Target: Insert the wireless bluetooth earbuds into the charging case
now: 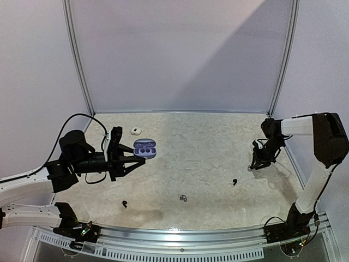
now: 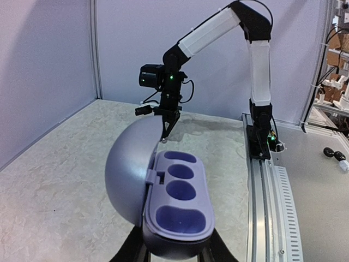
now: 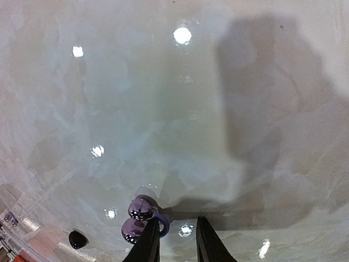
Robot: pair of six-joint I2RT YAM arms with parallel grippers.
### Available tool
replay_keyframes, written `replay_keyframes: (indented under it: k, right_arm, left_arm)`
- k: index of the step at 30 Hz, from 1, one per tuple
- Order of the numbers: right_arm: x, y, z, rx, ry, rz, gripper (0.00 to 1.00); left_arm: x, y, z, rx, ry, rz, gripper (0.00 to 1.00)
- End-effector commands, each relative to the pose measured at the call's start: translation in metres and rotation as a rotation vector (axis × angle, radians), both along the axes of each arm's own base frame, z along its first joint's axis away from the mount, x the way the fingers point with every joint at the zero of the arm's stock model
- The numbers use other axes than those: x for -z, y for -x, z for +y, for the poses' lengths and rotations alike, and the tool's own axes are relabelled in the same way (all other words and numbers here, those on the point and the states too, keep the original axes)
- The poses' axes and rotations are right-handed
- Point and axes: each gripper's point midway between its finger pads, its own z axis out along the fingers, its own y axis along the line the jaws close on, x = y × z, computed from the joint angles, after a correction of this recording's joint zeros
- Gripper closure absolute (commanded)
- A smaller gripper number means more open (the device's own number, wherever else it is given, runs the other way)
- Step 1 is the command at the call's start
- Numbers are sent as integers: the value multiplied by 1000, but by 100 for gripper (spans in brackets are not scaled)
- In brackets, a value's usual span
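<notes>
My left gripper is shut on the purple charging case, held above the table's left side. In the left wrist view the case lies open between my fingers, lid swung left, its wells empty. My right gripper is low over the table's right side. In its wrist view the gripper stands narrowly open with nothing in the gap. A shiny purplish earbud lies against the outside of the left fingertip. More earbuds lie on the table: black, silvery, black. A larger white oval object lies there too.
A black earbud shows at the lower left of the right wrist view. A metal rail runs along the near table edge. Pale walls with metal posts close off the back and sides.
</notes>
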Motion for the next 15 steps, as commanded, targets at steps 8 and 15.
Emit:
replay_keyframes:
  k: [8,15]
  right_arm:
    - [-3,1,21,25,-104,-24,76]
    - [0,0,30,29,-135,-19,80]
  left_arm:
    - [2,-3,3,-11,-15,-28,100]
    - [4,-2,4,-12,-23,-26,100]
